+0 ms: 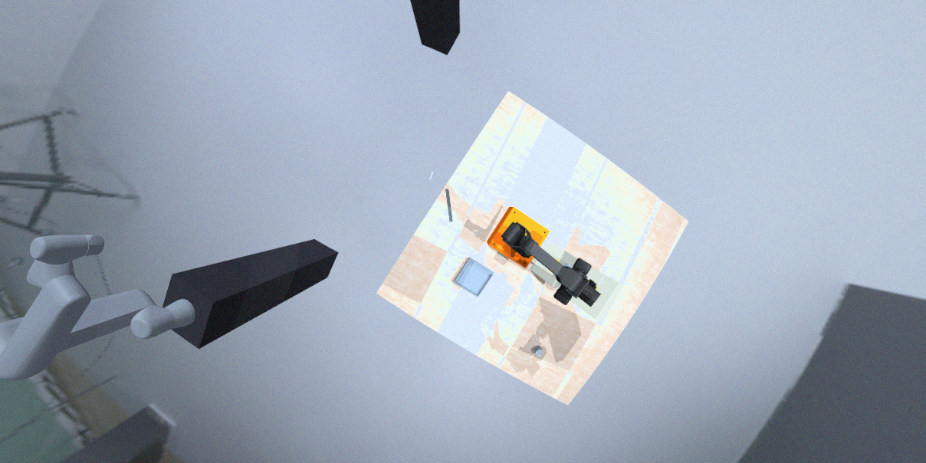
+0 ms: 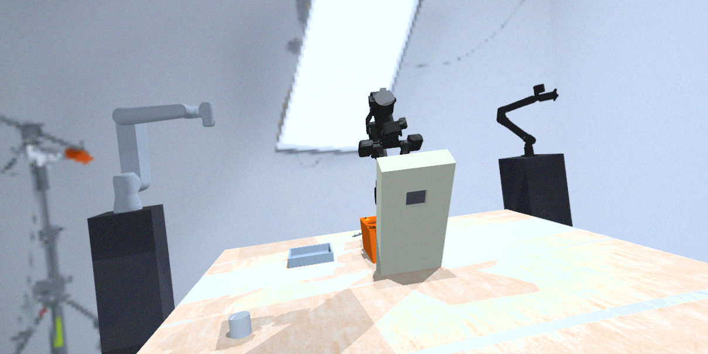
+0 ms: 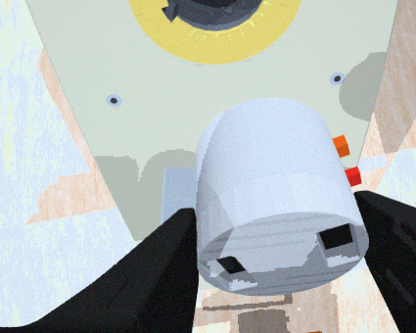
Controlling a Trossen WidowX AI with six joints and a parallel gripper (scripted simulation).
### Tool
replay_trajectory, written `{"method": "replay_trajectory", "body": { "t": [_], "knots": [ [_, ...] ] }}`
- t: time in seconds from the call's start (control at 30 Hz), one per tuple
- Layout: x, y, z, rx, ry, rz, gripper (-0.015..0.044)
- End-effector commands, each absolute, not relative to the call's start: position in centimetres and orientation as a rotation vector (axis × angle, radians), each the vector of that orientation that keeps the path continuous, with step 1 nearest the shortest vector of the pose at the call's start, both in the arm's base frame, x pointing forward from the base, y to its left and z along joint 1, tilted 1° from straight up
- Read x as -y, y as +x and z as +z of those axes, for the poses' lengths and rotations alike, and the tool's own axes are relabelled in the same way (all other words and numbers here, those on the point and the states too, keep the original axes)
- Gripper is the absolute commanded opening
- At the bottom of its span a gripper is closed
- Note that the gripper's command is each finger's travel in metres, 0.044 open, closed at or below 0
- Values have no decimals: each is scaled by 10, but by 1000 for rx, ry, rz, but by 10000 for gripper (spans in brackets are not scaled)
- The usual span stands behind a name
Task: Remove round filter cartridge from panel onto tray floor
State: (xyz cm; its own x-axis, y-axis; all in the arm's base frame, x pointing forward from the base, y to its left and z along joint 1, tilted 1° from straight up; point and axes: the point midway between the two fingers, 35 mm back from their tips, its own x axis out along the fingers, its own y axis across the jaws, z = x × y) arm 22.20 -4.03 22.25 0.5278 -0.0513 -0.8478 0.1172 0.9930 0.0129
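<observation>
Cartridge: while its slotted face is turned toward the wrist camera, the round filter cartridge [image 3: 275, 157] is seen out of its seat, in front of the service panel [image 1: 605, 287] [image 2: 416, 232] [image 3: 221, 80]; in the exterior view it is hidden.
Pincer: the gripper [image 1: 573, 280] [image 2: 392, 149] [image 3: 274, 214] is clamped on the cartridge, a black finger pressed to each side.
Slots: both are left uncovered, dark and plain to see; the hold is taken on the round wall.
Panel opening: the yellow ring [image 3: 216, 51] is shown with a dark round mouth, not filled by the cartridge.
Ledge: a pale blue piece [image 3: 177, 196] is partly covered by the cartridge; whether the two are touching cannot be told.
Tray: the shallow blue tray [image 1: 466, 287] [image 2: 312, 260] is placed near the orange block [image 1: 534, 229] [image 2: 368, 237], well apart from the gripper; no cartridge is seen in it.
Done: extraction is judged complete, and a grip around the body has been secured.
Left: the carry, the lowering to the tray floor, the release and the backing away are all to be done.
Progress: roughly the middle of the job, by judgement, with the whole transfer ahead.
Next: clearance from the panel is called for, then a level path to the tray; a slip along the smooth wall should be guarded against.
</observation>
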Motion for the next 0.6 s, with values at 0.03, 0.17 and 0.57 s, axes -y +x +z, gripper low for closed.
{"method": "replay_trajectory", "body": {
  "t": [0.03,0.17,0.57],
  "knots": [
    [52,223,222,-1016,70,-99,0],
    [63,223,220,-1020,69,-99,0],
    [100,222,215,-1018,67,-100,0]
  ]
}}
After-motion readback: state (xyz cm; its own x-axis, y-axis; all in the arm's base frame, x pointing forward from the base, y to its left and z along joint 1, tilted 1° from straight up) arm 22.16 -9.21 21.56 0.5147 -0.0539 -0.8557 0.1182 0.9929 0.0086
